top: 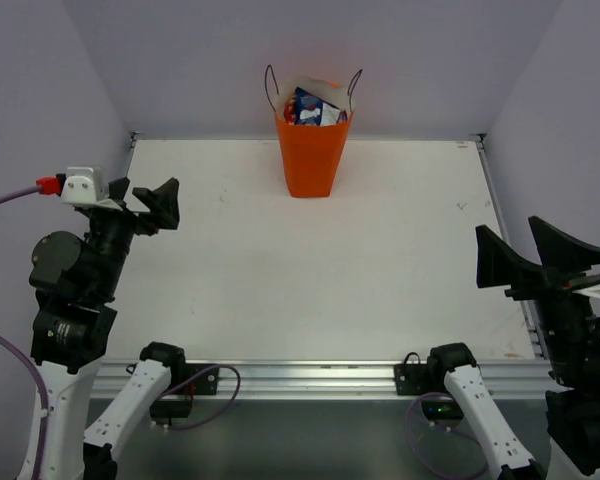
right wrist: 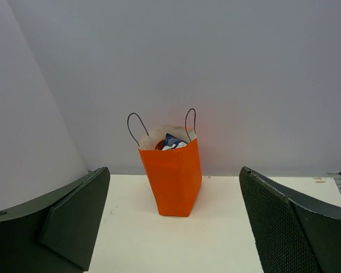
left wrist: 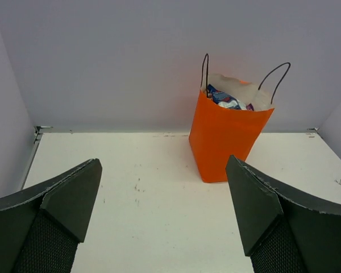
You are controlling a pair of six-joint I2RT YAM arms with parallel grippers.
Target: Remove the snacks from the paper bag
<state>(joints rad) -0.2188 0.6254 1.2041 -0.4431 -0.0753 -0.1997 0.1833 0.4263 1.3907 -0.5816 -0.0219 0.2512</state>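
The orange paper bag (top: pixel 312 155) stands upright at the far middle of the table, its dark loop handles raised. Blue-white and red snack packets (top: pixel 312 107) poke out of its open top; the other packets are hidden inside. The bag also shows in the left wrist view (left wrist: pixel 227 139) and in the right wrist view (right wrist: pixel 173 176). My left gripper (top: pixel 148 205) is open and empty at the table's left side. My right gripper (top: pixel 525 258) is open and empty at the right side. Both are far from the bag.
The white table (top: pixel 310 280) has a metal rail along its near edge (top: pixel 310 375) and its right edge (top: pixel 505 235). Pale walls close in the back and both sides. Cables hang below the near edge.
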